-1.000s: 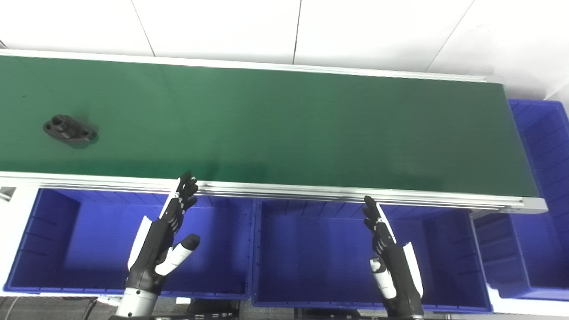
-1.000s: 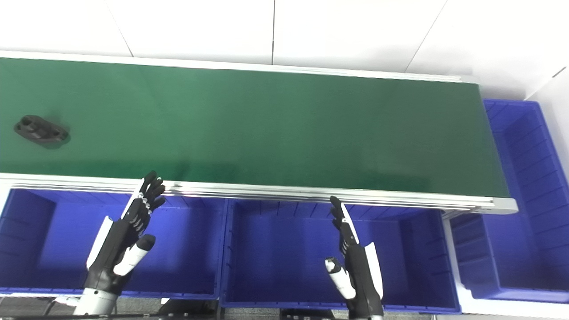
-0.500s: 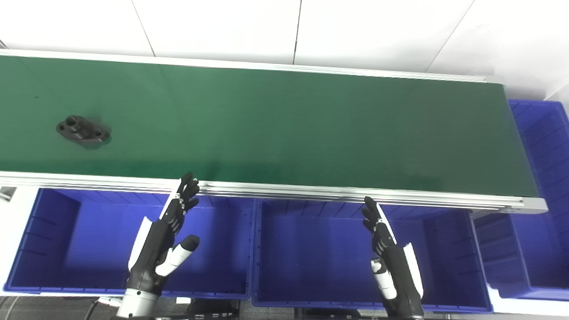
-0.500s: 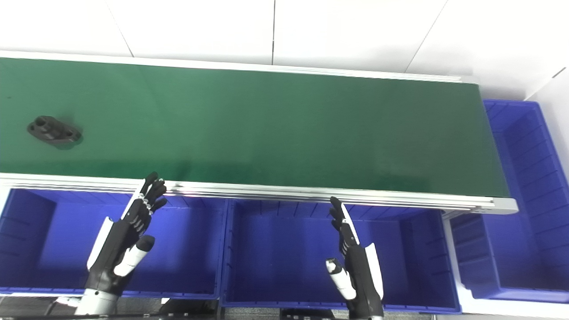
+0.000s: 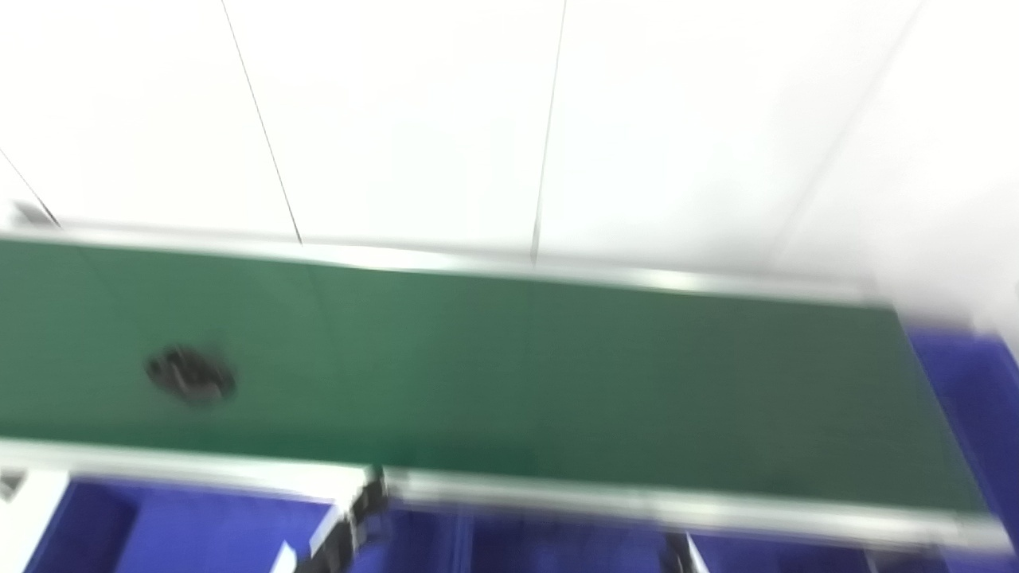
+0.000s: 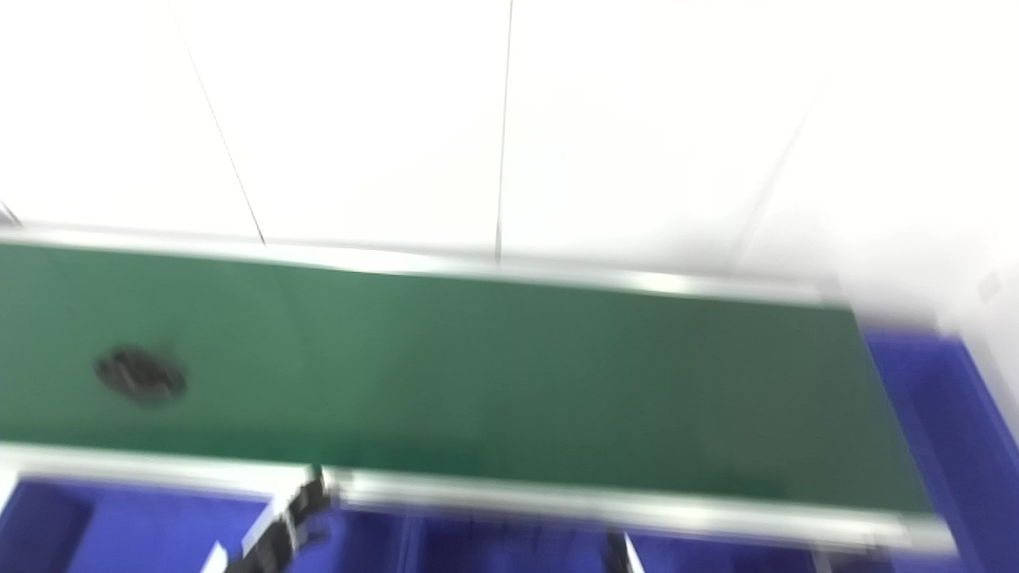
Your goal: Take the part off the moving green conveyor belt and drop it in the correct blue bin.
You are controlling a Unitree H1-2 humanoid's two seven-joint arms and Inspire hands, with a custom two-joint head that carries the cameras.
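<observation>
Right now your view is badly blurred. You see the dark part (image 5: 189,374) lying on the green conveyor belt (image 5: 557,382), beyond and to the left of your left hand (image 5: 350,529). Only fingertips show of either hand (image 5: 677,553); you cannot tell their state.

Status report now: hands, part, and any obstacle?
Picture blurred. Left hand and right hand at bottom edge, grip state unclear. Part on belt, untouched. No obstacle seen.
</observation>
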